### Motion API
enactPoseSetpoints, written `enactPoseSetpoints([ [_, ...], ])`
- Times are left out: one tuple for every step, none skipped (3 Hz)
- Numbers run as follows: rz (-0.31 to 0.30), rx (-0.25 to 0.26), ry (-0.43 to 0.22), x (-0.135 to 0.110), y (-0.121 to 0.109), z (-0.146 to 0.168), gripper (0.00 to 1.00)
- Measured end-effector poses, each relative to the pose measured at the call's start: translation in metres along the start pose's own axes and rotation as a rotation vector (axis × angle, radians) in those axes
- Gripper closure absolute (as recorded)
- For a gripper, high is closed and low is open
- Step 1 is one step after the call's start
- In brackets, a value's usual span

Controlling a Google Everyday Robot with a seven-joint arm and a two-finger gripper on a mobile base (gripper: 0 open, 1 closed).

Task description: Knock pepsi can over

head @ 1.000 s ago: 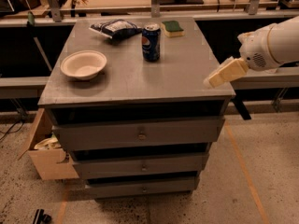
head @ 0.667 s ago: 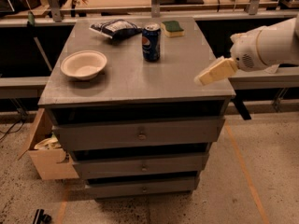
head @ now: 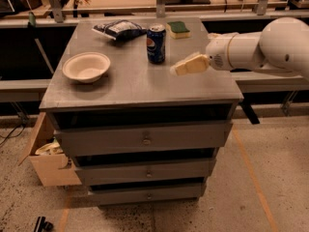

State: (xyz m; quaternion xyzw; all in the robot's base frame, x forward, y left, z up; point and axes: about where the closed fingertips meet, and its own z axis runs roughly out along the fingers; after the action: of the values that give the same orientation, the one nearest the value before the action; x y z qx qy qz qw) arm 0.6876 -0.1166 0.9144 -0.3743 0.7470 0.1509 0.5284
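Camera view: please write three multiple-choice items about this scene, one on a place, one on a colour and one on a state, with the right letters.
1. As the camera sees it, the cream-coloured two-finger gripper is over the grey metal tabletop on which side of the dark-blue cylindrical metal pepsi can? A. left B. behind C. right
2. What colour is the flat rectangular sponge near the back edge? A. green B. red C. white
3. The pepsi can is: A. lying down B. upright C. crushed

1 C: the gripper is right of the can, apart from it. 2 A: its top is green. 3 B: its silver top faces up.
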Motion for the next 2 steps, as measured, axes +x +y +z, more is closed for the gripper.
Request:
enactPoseSetpoints([
  [0.020, -0.020, -0.085, -0.005, -0.008, 0.041, 0.00],
  [0.043, -0.030, -0.153, -0.010, -0.018, 0.074, 0.00],
])
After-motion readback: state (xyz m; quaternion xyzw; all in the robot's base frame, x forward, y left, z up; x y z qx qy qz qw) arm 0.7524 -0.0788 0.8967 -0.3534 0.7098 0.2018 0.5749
